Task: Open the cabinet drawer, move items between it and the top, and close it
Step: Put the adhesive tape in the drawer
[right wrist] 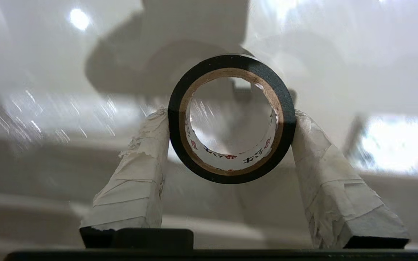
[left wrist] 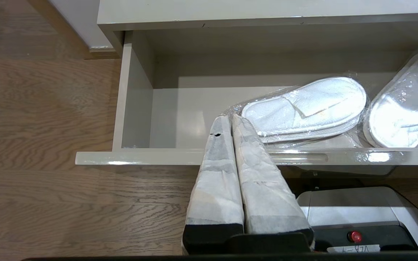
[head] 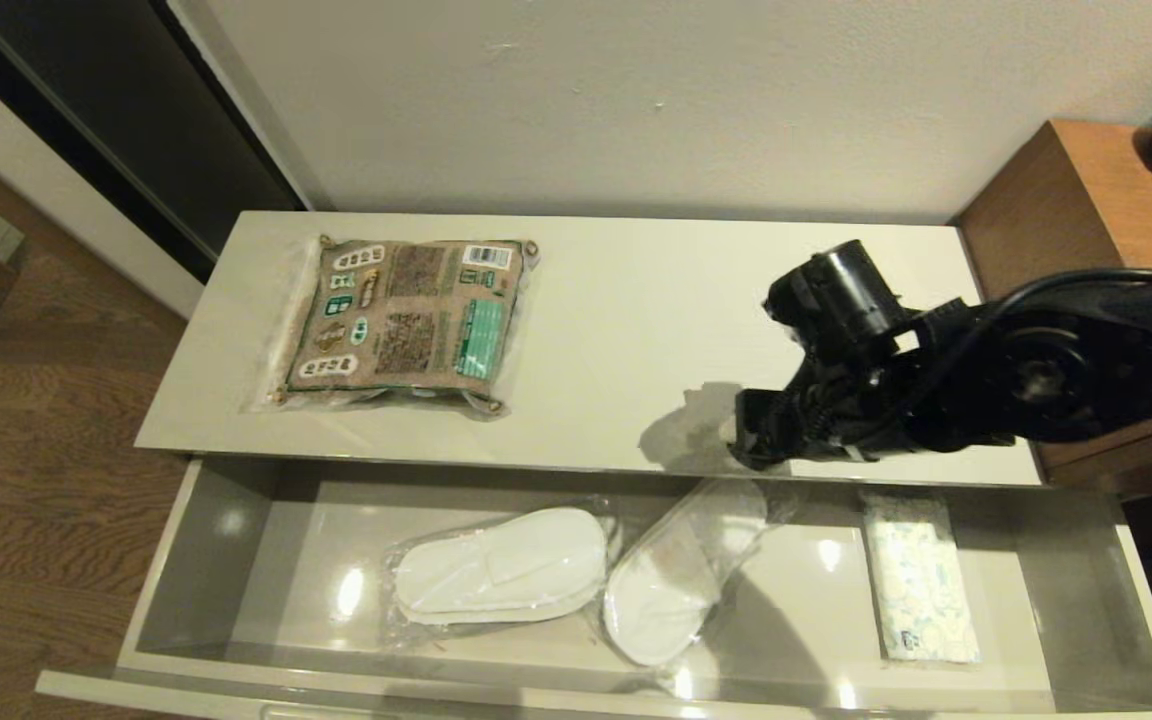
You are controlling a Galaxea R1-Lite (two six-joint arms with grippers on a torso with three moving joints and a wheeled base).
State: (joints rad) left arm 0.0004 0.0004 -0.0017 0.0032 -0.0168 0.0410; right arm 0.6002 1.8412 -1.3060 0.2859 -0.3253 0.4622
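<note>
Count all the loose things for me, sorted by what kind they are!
Slippers packs, in the drawer: 2
Tissue pack, in the drawer: 1
Printed packet, on the top: 1
Tape ring, in the right gripper: 1
Total: 5

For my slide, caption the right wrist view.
Right claw grips the tape ring by its sides above the glossy top.
</note>
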